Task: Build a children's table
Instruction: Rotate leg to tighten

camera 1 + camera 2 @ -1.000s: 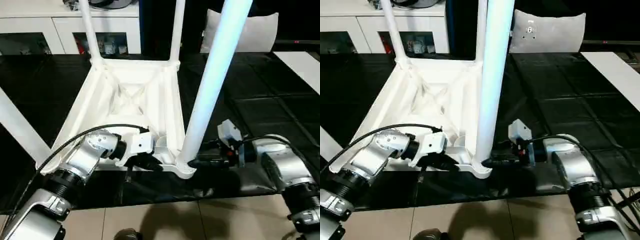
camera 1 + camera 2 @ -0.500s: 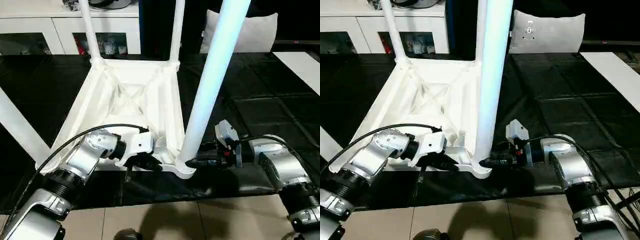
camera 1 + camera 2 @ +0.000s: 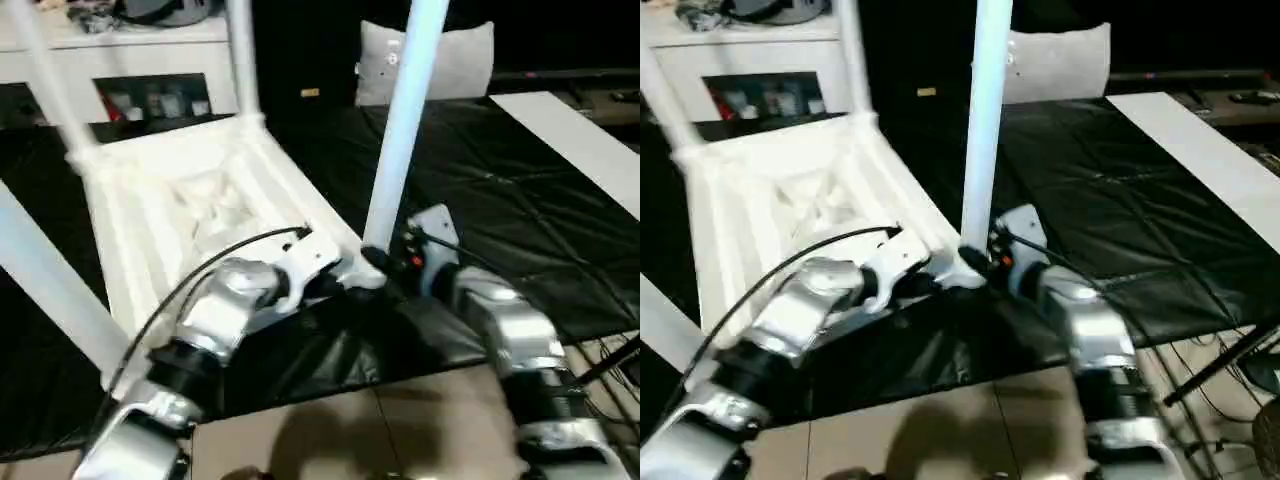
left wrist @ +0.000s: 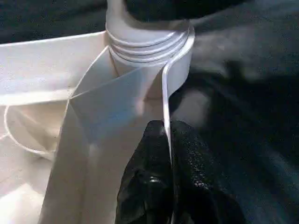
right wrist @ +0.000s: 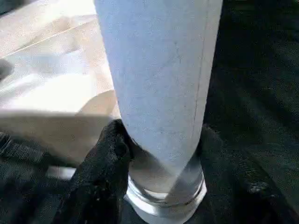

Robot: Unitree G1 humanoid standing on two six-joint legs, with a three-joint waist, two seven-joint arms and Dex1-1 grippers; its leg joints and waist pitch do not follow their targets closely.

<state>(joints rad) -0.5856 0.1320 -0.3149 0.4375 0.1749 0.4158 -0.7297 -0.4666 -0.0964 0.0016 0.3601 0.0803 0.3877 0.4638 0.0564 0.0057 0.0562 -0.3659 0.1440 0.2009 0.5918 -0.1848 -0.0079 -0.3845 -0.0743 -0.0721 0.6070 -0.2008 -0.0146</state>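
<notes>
The children's table (image 3: pixel 190 200) lies upside down on the black mat, its ribbed underside facing up and its white legs standing in the corner sockets. My left gripper (image 4: pixel 167 154) is shut on the thin rim of the top, right beside the near corner socket (image 4: pixel 147 44). My right gripper (image 3: pixel 385 265) is closed around the base of the near leg (image 3: pixel 395 150), just above that socket; one black finger (image 5: pixel 103 158) presses against the leg (image 5: pixel 159 74). Two far legs (image 3: pixel 240 55) and a near-left leg (image 3: pixel 50 290) stand upright.
A white cabinet (image 3: pixel 130 50) with shelves runs along the back. A grey pillow (image 3: pixel 450 60) leans behind the mat. A white board (image 3: pixel 570 130) lies at the right. The mat's front edge meets beige floor (image 3: pixel 350 430) just below my forearms.
The whole view has swung and tilted, so the table sits further left and more skewed in the picture. Both grippers stay at the same near corner, on rim and leg.
</notes>
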